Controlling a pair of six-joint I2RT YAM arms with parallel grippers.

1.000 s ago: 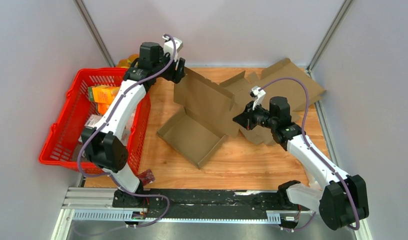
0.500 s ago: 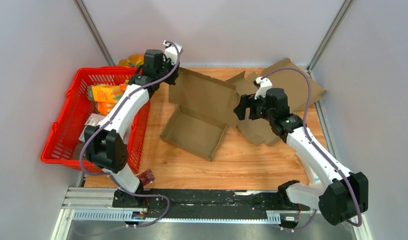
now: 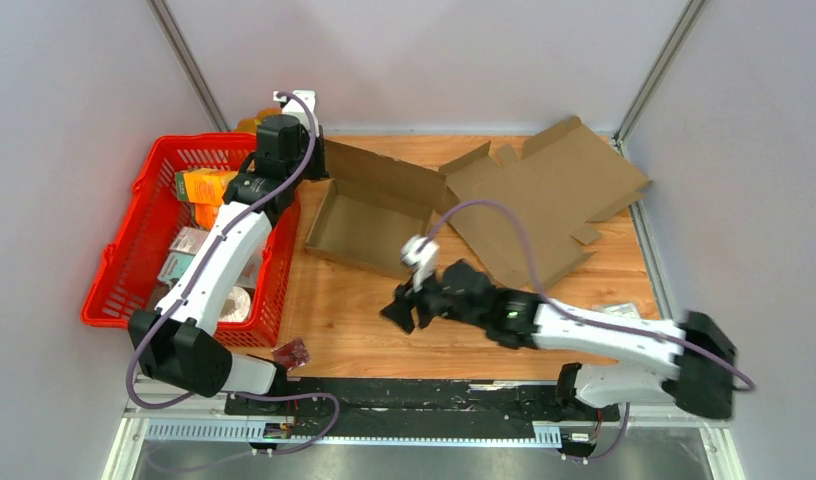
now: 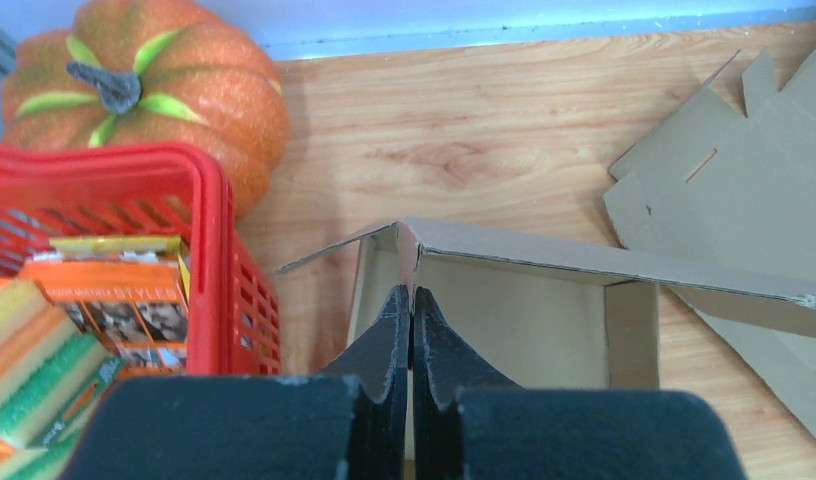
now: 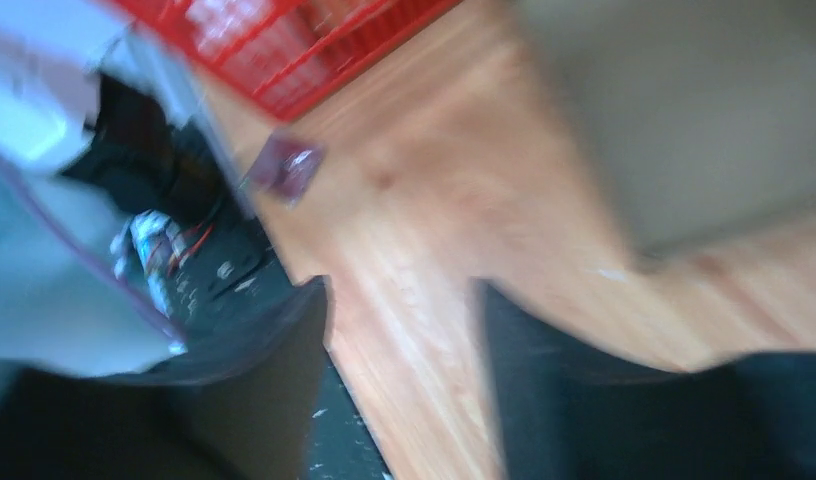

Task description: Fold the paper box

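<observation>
The paper box [image 3: 369, 215] is a brown, partly folded cardboard tray that lies left of the table's middle, with its rear wall standing. My left gripper [image 3: 319, 160] is at the box's back-left corner, shut on a thin upright flap. In the left wrist view the fingertips [image 4: 401, 300] pinch that flap above the box's inside [image 4: 504, 320]. My right gripper [image 3: 404, 308] moves fast, well above bare wood in front of the box, open and holding nothing. In the blurred right wrist view its fingers [image 5: 284, 340] stand apart.
A flat cardboard sheet [image 3: 544, 195] lies at the back right. A red basket [image 3: 119, 262] full of packages stands at the left, with an orange pumpkin [image 4: 154, 80] behind it. A small red packet [image 3: 292, 352] lies near the front rail, and a pale item [image 3: 614, 312] lies at the right.
My left gripper closed on the box's corner flap and drew the box left and back. My right gripper opened, left the box and swung across to the front middle of the table.
</observation>
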